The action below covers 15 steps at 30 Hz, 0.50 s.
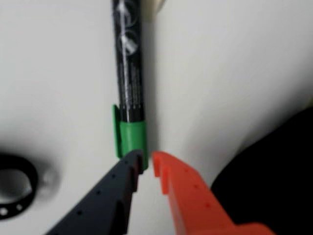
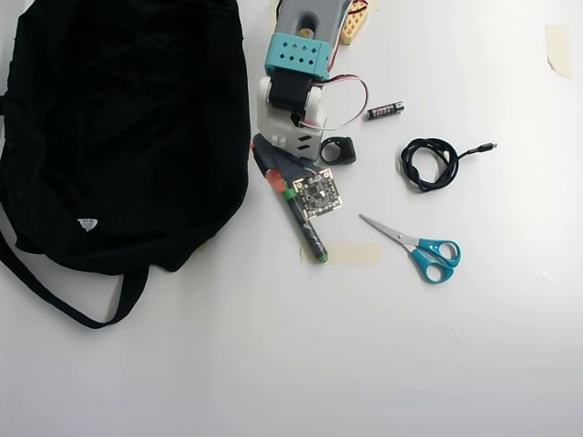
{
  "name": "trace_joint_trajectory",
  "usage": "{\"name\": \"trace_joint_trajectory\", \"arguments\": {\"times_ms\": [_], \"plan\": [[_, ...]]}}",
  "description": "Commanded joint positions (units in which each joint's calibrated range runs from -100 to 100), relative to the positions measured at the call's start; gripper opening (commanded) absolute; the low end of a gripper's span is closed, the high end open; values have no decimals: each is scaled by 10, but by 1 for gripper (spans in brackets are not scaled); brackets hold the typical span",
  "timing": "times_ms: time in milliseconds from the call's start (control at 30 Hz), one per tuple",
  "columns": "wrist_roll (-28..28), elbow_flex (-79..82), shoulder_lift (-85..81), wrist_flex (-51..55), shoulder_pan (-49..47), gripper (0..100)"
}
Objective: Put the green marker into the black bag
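Note:
The green marker (image 1: 129, 73) lies flat on the white table, its dark barrel running up the wrist view and its green cap nearest my fingertips. My gripper (image 1: 148, 161) sits right at the cap's end. The black finger overlaps the cap's edge, the orange finger is beside it, and only a thin slit shows between the tips, too narrow to span the cap. In the overhead view the marker (image 2: 305, 228) slants down-right from my gripper (image 2: 281, 185). The black bag (image 2: 118, 118) fills the upper left there and shows as a dark mass (image 1: 279, 176) at lower right of the wrist view.
The small circuit board (image 2: 318, 193) above the table is my gripper's own wrist camera. A black ring (image 2: 337, 150) sits beside my gripper and also shows as the black ring (image 1: 17, 186) in the wrist view. Scissors (image 2: 421, 248), a coiled cable (image 2: 428, 164), a battery (image 2: 385, 110) and tape (image 2: 353, 252) lie to the right.

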Motion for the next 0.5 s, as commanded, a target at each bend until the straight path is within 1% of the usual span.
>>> {"name": "trace_joint_trajectory", "arguments": {"times_ms": [0, 467], "plan": [[-12, -22, -4, -8, -4, 3], [-17, -26, -5, -7, -4, 3]]}}
